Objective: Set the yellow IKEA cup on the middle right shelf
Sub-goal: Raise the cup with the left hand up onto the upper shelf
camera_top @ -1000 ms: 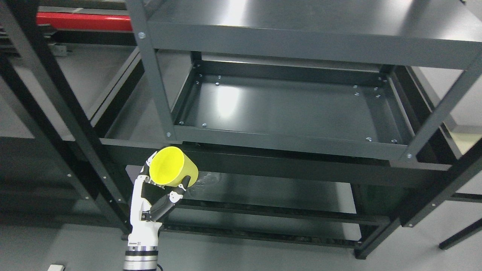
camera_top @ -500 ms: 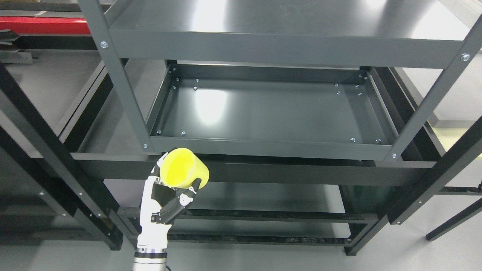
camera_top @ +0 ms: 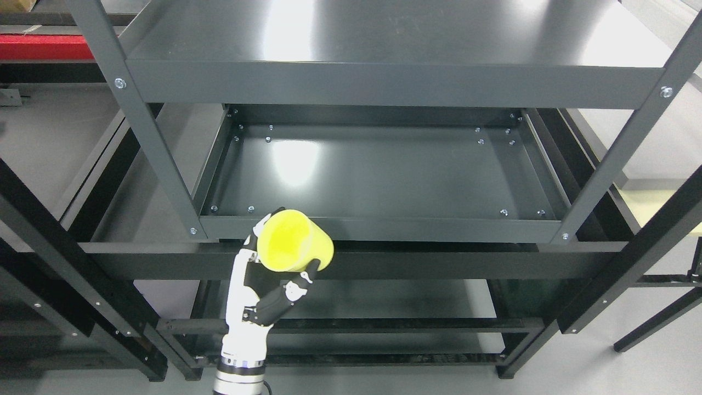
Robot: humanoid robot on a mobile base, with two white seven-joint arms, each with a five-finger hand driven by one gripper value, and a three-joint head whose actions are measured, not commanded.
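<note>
Left hand (camera_top: 263, 291), white with black fingers, curled around bright yellow plastic cup (camera_top: 295, 241), cup tilted, mouth facing camera. Cup sits just below front lip of dark grey metal middle shelf (camera_top: 384, 175); shelf lies above and right.

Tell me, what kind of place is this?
Probably a workshop or test lab rather than a home. Bare dark metal shelves stand on a plain grey floor, more black racks stand alongside, and a robot's left hand holds a yellow cup before them.
</note>
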